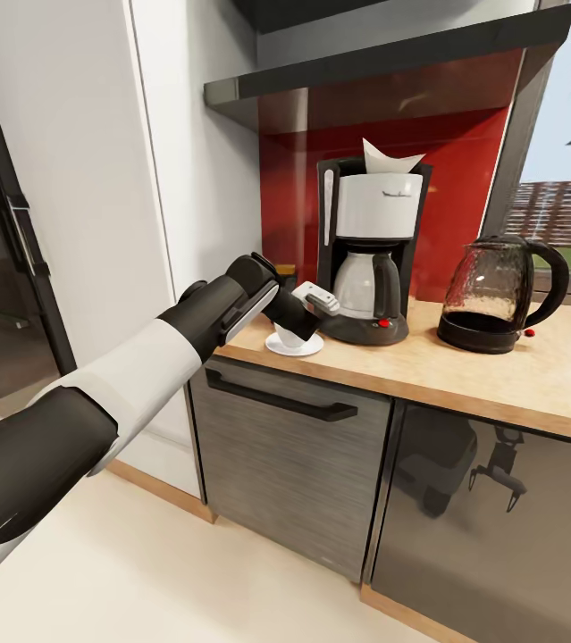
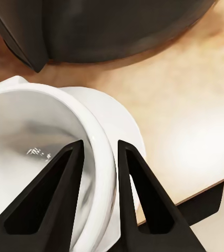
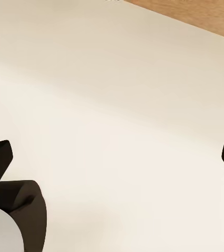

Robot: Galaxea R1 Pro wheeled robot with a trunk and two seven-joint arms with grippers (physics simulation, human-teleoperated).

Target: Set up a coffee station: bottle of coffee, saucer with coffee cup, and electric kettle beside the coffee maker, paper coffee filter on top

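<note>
The white coffee cup (image 1: 287,339) (image 2: 33,142) stands on the white saucer (image 1: 310,347) (image 2: 123,123), just left of the coffee maker (image 1: 370,254), whose dark base (image 2: 117,26) fills the far side of the left wrist view. My left gripper (image 1: 292,329) (image 2: 100,143) is shut on the cup's rim, one finger (image 2: 54,194) inside and the other outside. A white paper coffee filter (image 1: 390,157) sits on top of the coffee maker. The glass electric kettle (image 1: 497,295) stands to its right on the kitchen countertop (image 1: 499,375) (image 2: 196,121). My right gripper (image 3: 117,157) hangs open over the floor. The bottle of coffee is partly in view on the counter, left of the coffee maker.
The dark kitchen shelf (image 1: 383,67) runs above the coffee maker, before a red backsplash (image 1: 464,179). White tall cabinets (image 1: 97,179) stand left of the counter. Dark cabinet fronts (image 1: 285,446) sit below the counter, and the cream floor (image 1: 187,572) (image 3: 112,94) lies in front.
</note>
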